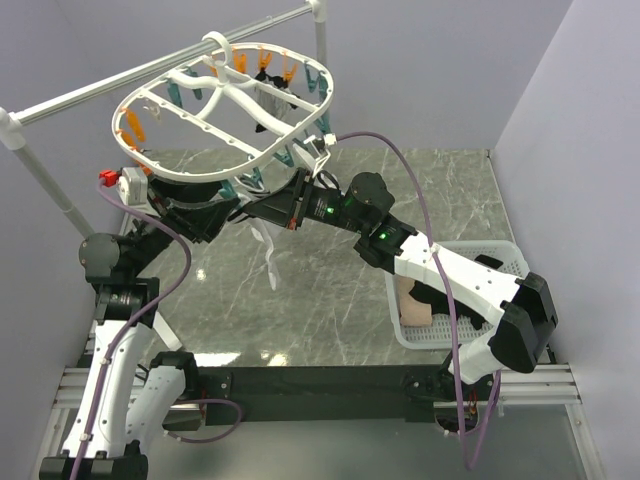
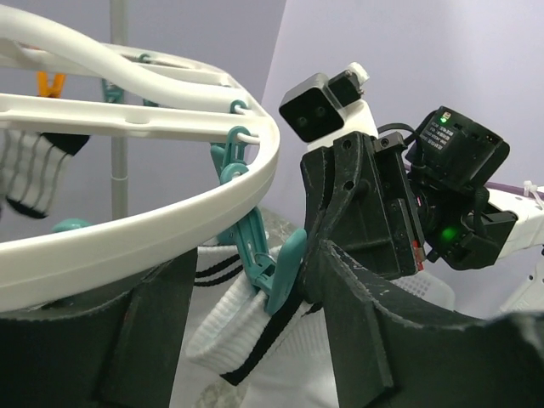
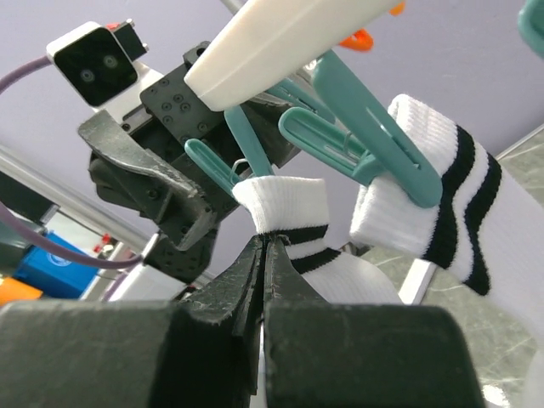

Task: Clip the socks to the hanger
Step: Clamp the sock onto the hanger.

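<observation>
Right wrist view first: the right gripper [image 3: 262, 248] has its jaws pressed tight on the cuff of a white sock [image 3: 285, 208] with black stripes. It holds the sock up under the hanger [image 3: 280, 42]. A teal clip [image 3: 228, 161] hangs just above and looks to be biting that cuff. Beside it, the other clip [image 3: 365, 127] holds a second striped sock [image 3: 425, 195].

The left gripper [image 2: 255, 285] has its jaws apart, one on each side of the teal clip, and holds nothing.

To do this step well, I think the right jaws should hold the cuff up until the clip is surely shut on the thick part. Then they should open slowly and move straight down. The left arm should back off without bumping the clip, because the hanger hangs from a rail [image 1: 100, 88] and may swing.

Far off on the surface [image 1: 330, 300], a basket [image 1: 505, 255] holds a pinkish sock [image 1: 412, 308].
</observation>
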Robot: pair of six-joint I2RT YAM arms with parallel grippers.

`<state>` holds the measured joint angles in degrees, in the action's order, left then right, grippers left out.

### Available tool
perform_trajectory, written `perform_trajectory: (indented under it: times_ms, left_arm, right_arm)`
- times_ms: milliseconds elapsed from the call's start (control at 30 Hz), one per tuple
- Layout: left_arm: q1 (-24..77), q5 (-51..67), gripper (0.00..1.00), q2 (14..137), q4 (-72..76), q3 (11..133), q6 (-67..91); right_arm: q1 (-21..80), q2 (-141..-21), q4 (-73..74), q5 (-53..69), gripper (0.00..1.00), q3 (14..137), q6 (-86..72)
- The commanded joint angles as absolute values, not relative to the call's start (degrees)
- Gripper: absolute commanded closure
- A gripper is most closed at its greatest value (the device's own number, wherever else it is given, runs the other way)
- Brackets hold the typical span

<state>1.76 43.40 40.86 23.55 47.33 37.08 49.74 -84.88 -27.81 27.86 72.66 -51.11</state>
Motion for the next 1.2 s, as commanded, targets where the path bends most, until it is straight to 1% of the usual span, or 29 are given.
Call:
perform_trajectory:
  times_ms: [0, 33, 133, 233, 300, 400, 467, 500, 533, 700, 867, 900, 933, 1000, 1033, 1100, 1167]
  left_arm:
    - [1.93, 41.66, 0.36, 39.55, 22.07, 50.53, 35.86]
    - [1.93, 41.40, 0.35, 39.38, 20.93, 50.71, 35.69]
    - [1.93, 39.64, 0.31, 38.32, 19.60, 50.89, 35.68]
    - [1.93, 37.54, 0.30, 37.62, 17.23, 51.59, 35.25]
    - [1.93, 36.13, 0.29, 37.71, 14.69, 52.38, 34.81]
    - [1.93, 34.55, 0.28, 37.62, 11.35, 53.43, 34.28]
    - [1.93, 33.67, 0.28, 37.62, 9.94, 53.96, 33.84]
    - [1.93, 33.40, 0.27, 37.62, 8.80, 54.05, 33.75]
    - [1.93, 33.14, 0.26, 37.53, 8.35, 54.23, 33.58]
    - [1.93, 31.12, 0.20, 36.65, 4.58, 55.46, 32.44]
    - [1.93, 27.34, 0.20, 35.69, -3.42, 57.56, 30.41]
    - [1.93, 27.25, 0.20, 35.60, -4.12, 57.57, 29.89]
    - [1.93, 27.42, 0.20, 35.33, -4.74, 57.57, 28.75]
    - [1.93, 27.86, 0.20, 34.28, -6.15, 56.96, 27.52]
    - [1.93, 27.95, 0.20, 33.93, -6.59, 56.78, 27.07]
    - [1.93, 27.95, 0.20, 33.40, -8.25, 56.51, 25.76]
    - [1.93, 27.08, 0.19, 33.22, -10.27, 55.81, 24.79]
  right_arm:
    - [50.19, -84.82, -28.75, 27.08, 1.00, 75.32, -46.50]
    - [50.19, -84.64, -27.87, 26.55, 1.00, 75.41, -45.28]
    - [50.45, -83.68, -23.48, 22.95, 0.96, 75.67, -40.09]
    - [50.97, -82.79, -18.73, 19.96, 0.89, 76.72, -34.47]
    - [51.33, -82.27, -15.30, 18.38, 0.82, 77.78, -31.14]
    - [51.85, -81.30, -12.57, 16.79, 0.78, 78.57, -27.69]
    - [52.12, -80.60, -11.61, 16.08, 0.66, 78.57, -26.03]
    - [52.12, -79.90, -11.51, 16.17, 0.55, 78.40, -25.58]
    - [52.21, -79.46, -11.34, 16.17, 0.52, 78.31, -25.32]
    - [52.21, -74.38, -8.44, 14.59, 0.49, 76.39, -22.07]
    - [52.21, -66.55, -6.77, 9.68, 0.48, 71.03, -17.68]
    - [52.21, -64.10, -6.51, 6.01, 0.47, 70.15, -17.23]
    - [52.21, -62.85, -6.07, 3.89, 0.40, 69.27, -16.97]
    - [52.21, -59.18, -5.63, 0.10, 0.22, 66.37, -16.53]
    - [52.12, -57.93, -5.71, -4.00, 0.20, 65.14, -16.26]
    - [52.21, -54.43, -5.71, -6.67, 0.15, 61.71, -15.12]
    - [52.21, -51.70, -4.06, -9.92, 0.13, 59.69, -13.55]
